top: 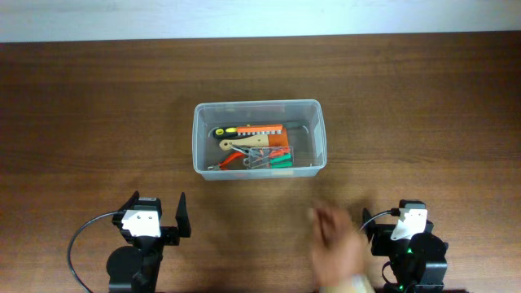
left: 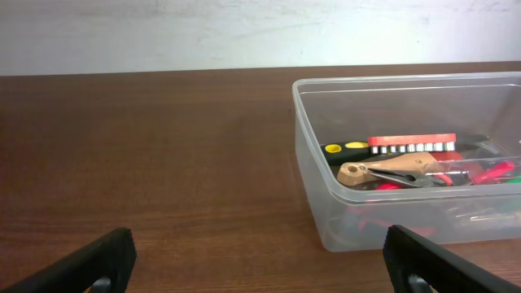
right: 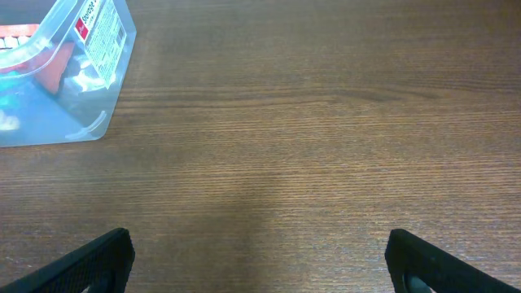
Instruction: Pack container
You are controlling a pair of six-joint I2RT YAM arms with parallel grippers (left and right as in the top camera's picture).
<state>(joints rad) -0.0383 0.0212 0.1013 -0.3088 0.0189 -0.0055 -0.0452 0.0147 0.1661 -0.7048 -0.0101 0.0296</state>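
Well, your container (top: 198, 138) sits upright and open-topped at the middle of the bench (top: 81, 98), one long side toward the arms, and it already holds a jumble of hand tools. Toward its far wall you can see an orange bit strip (top: 262, 129) with a yellow-and-black handle (top: 225, 131) at the strip's left end. Nearer its front wall lie pliers (top: 244, 146) with red-orange grips, and beside those, toward the container's right end, something green (top: 282, 160) that is too tangled to name. Your left pincer (left: 260, 264) hangs off the container's near-left corner, well apart from it, its two dark fingers spread wide with only wood grain between them. Your right pincer (right: 260, 262) stands off the container's near-right corner, fingers likewise wide apart and clamped on nothing. From its wrist camera the container shows only as a corner at upper left, with a white printed label (right: 102, 37) on the wall. Between the container's front wall and the right arm a blurred hand (top: 338, 248) lies over the bench, clear of the container and just beside that arm; whether it touches the arm you cannot tell.
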